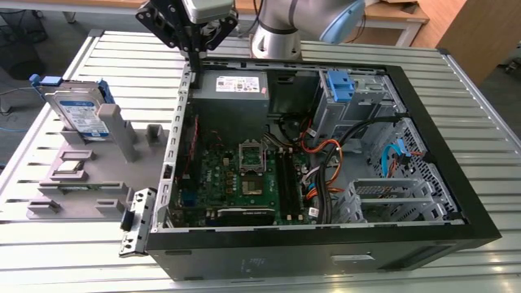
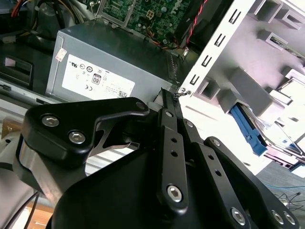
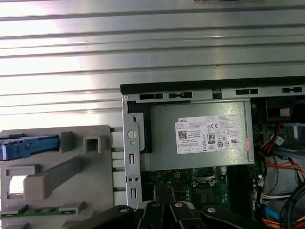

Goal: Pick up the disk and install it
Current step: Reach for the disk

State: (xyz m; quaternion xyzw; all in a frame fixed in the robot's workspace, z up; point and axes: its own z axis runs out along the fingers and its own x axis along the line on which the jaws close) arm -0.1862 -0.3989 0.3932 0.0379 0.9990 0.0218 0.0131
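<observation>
While I watch the exterior view, the black two-finger gripper (image 1: 196,63) hangs at the top of the frame, left of centre. Its fingers are pressed together with nothing between them. In the second wrist view the fingertips (image 2: 167,93) meet in one narrow point. That point sits right at the perforated metal wall of the open black computer case (image 1: 480,235), just beside the grey boxy power supply with a white label (image 1: 232,91). Whether it touches the wall, I can't tell.

The disk (image 1: 82,113), a flat silver hard drive with a blue-and-white label in a blue plastic caddy, stands upright in the upper left of the exterior frame. It is slotted in the grey plastic holder block (image 1: 73,183), well apart from the gripper. Its blue caddy edge (image 3: 28,145) shows in the first wrist view.

The holder and case rest side by side on the ribbed aluminium table (image 1: 122,55). A green motherboard (image 1: 244,177) lies mid-frame inside the case, and a bare blue plastic bracket (image 1: 338,82) sits at the case's upper right.
</observation>
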